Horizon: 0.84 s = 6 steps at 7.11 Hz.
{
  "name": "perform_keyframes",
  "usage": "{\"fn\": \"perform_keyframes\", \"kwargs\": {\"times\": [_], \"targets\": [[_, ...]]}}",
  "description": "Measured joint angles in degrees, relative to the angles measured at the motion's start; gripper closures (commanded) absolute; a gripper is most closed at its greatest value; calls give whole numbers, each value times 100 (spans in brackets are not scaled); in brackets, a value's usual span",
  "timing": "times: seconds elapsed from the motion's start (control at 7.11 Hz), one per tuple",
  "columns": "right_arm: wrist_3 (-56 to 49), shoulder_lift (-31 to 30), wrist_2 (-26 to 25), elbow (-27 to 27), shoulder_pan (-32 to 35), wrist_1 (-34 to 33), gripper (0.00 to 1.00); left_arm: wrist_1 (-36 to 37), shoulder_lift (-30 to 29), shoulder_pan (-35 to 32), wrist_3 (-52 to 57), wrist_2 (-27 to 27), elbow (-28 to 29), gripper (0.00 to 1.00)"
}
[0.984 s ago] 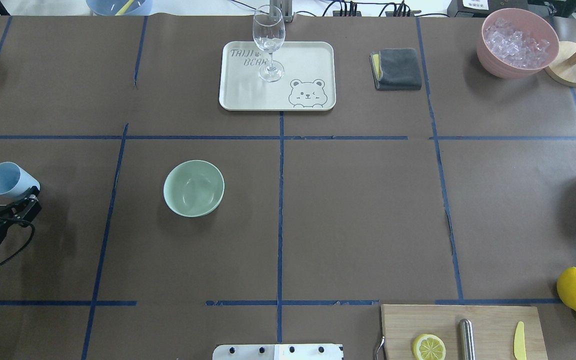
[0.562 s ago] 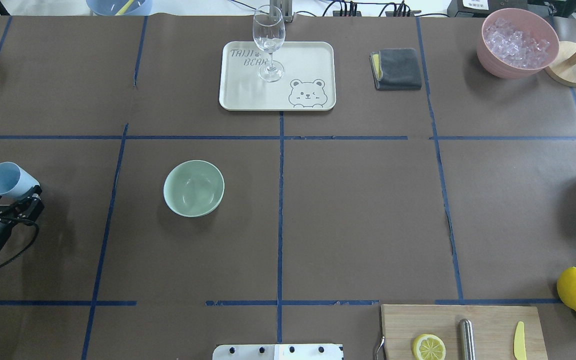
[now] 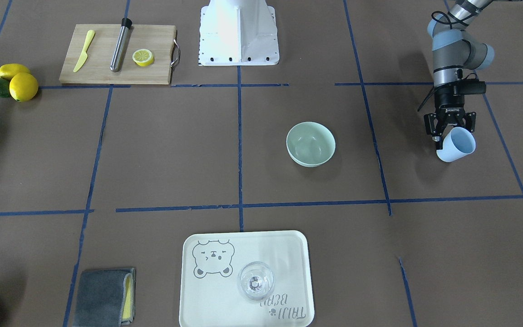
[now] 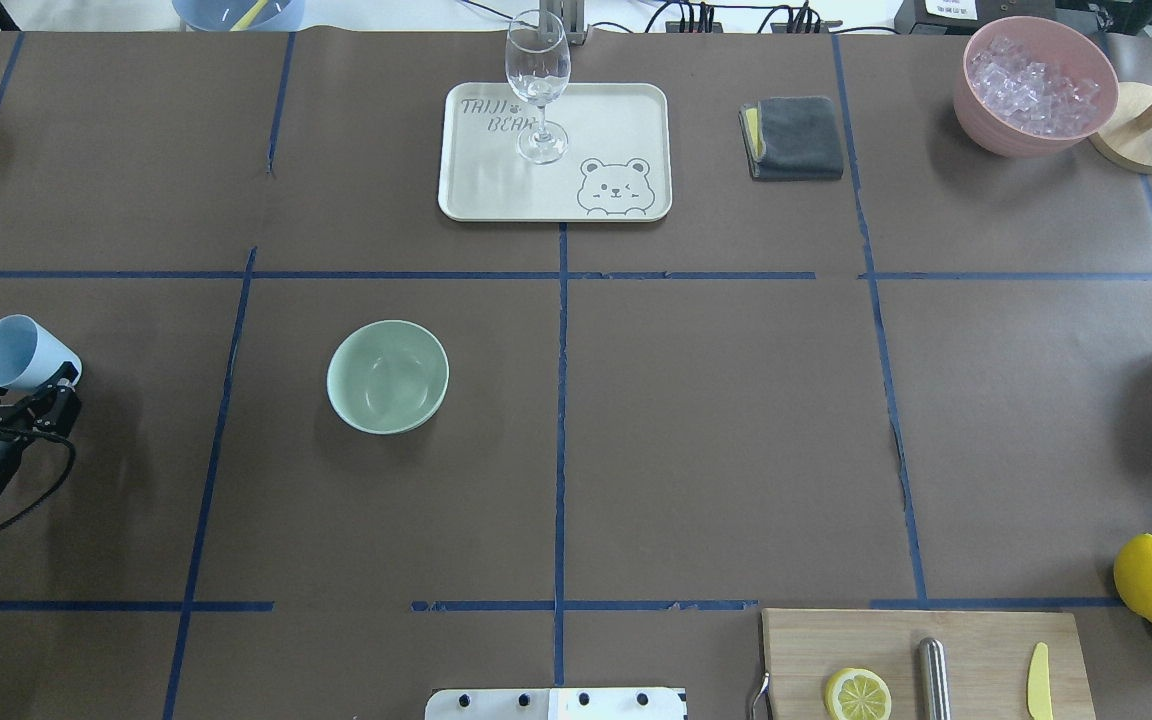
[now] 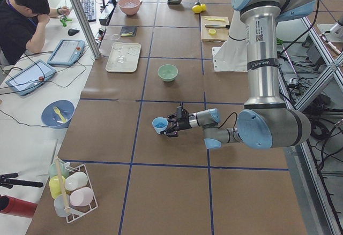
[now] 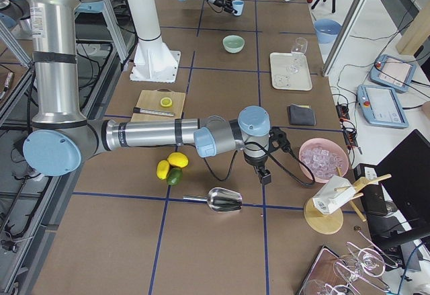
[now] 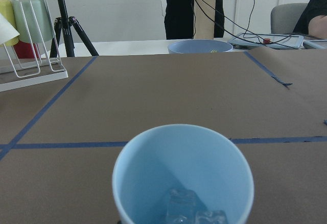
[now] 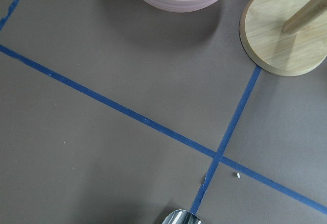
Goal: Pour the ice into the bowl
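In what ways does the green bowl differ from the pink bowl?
The green bowl is empty; the pink bowl holds piled ice. The green bowl looks smaller than the pink bowl. The green bowl stands mid-table, the pink bowl at a far corner. Both are round, upright.

The table (image 4: 736,420) is dull brown, ruled into squares by blue tape. The bowl (image 4: 388,376) is a plain pale mint green. Left of the bowl are a light blue cup (image 4: 21,352), the clear, glassy ice (image 7: 190,211) in it, and the black left claw (image 4: 24,385). Beyond the bowl, the tray (image 4: 496,190) is cream with a grey bear drawing and lettering. Far right of the bowl, a pink container (image 4: 976,112) shows whitish ice.
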Motion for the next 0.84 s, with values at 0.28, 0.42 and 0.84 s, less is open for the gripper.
{"fn": "perform_keyframes", "kwargs": {"times": [0.28,0.42,0.84], "targets": [[0,1,0,-1,1,0,0,-154,4,-26,93,-11,-136,100],[0,1,-2,-4,1,-1,0,-198,7,-33,447,-23,-272,100],[151,-32,-38,-50,75,-140,0,-221,-87,-49,2282,-293,-1025,100]]}}
